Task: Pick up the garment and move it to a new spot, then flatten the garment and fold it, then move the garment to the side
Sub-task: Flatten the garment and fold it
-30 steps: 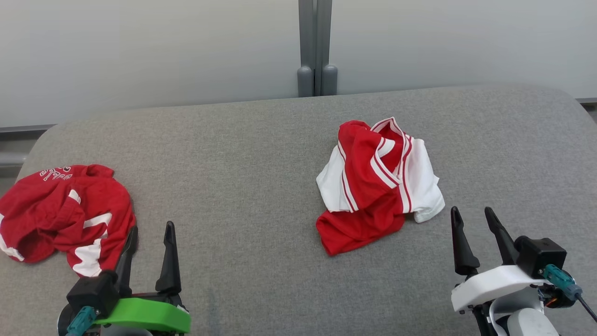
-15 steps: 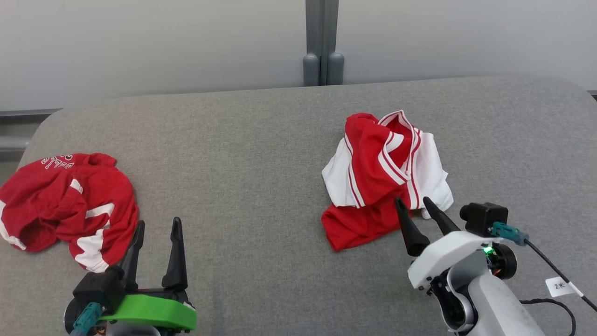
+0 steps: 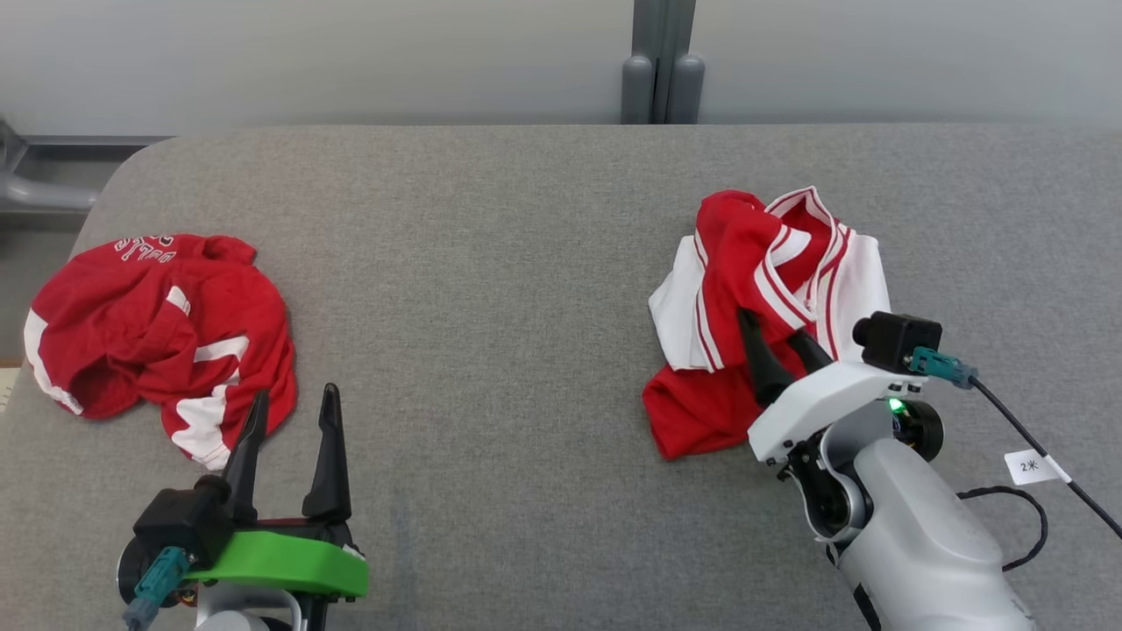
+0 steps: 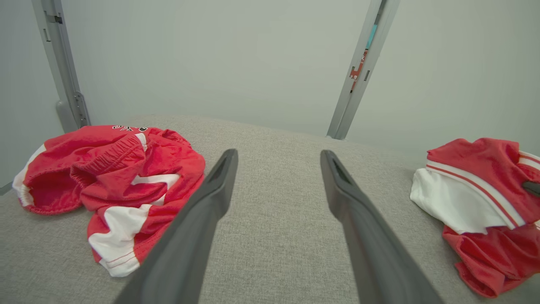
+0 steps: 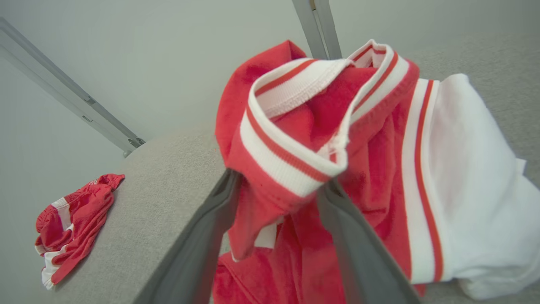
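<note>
Right jaws parted astride ribbed fold (image 5: pixel 291 166) of crumpled red-and-white cloth garment (image 5: pixel 455 177); left jaws wide, empty. Soft, limp handling expected; fold best pinched.

The crumpled red-and-white cloth garment (image 3: pixel 754 254) looks soft and matt, its striped trim a ribbed knit. The rumpled red cloth garment with white patches (image 3: pixel 158 324) is equally matt. The broad grey upholstered surface (image 3: pixel 491 263) is coarse woven fabric. The left gripper (image 3: pixel 295 392) has matt dark plastic fingers (image 3: pixel 329 456) above a smooth green plastic shell (image 3: pixel 280 565).
</note>
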Controlling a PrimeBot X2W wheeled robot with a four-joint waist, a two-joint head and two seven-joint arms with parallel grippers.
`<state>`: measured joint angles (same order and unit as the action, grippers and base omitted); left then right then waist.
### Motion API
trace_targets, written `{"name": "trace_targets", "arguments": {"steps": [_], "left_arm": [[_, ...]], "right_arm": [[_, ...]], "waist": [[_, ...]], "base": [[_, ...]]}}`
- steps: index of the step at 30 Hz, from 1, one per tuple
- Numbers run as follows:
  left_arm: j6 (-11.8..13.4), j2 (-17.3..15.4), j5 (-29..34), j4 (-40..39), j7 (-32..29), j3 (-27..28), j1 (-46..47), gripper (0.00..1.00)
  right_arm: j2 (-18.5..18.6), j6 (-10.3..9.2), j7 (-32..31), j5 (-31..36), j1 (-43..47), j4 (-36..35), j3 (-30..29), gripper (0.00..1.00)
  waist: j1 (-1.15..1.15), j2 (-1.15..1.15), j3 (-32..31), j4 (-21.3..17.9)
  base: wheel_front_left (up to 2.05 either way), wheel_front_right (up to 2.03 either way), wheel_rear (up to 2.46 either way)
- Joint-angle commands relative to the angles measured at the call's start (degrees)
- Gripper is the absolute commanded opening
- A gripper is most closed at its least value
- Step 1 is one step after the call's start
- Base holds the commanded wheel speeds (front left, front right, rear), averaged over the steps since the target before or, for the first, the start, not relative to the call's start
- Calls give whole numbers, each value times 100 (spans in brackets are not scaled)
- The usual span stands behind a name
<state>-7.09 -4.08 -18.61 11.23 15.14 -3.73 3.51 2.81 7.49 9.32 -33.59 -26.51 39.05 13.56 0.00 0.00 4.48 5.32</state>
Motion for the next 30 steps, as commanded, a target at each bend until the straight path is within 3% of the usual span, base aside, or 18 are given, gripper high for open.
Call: {"name": "trace_targets", "arguments": {"steps": [1,7,12,20,30], "left_arm": [[-25,18,6,11,1,25,91,100],[-38,36,21,36,1,71,83,100],[-34,46,47,-26,1,84,81,100],[-40,78,83,-147,1,-13,189,100],[-43,105,49,-245,1,-127,276,100]], "right_arm": [[14,0,111,32,-101,75,24,0],[12,0,401,317,-398,191,120,0],[13,0,221,399,-884,-12,535,0],[14,0,-172,-138,-2206,-467,1254,0],[16,0,411,-408,-3883,-886,2080,0]], "waist": [[0,0,9,44],[0,0,-42,71],[0,0,-34,55],[0,0,72,39],[0,0,153,139]], "base": [[0,0,0],[0,0,0],[0,0,0],[0,0,0],[0,0,0]]}}
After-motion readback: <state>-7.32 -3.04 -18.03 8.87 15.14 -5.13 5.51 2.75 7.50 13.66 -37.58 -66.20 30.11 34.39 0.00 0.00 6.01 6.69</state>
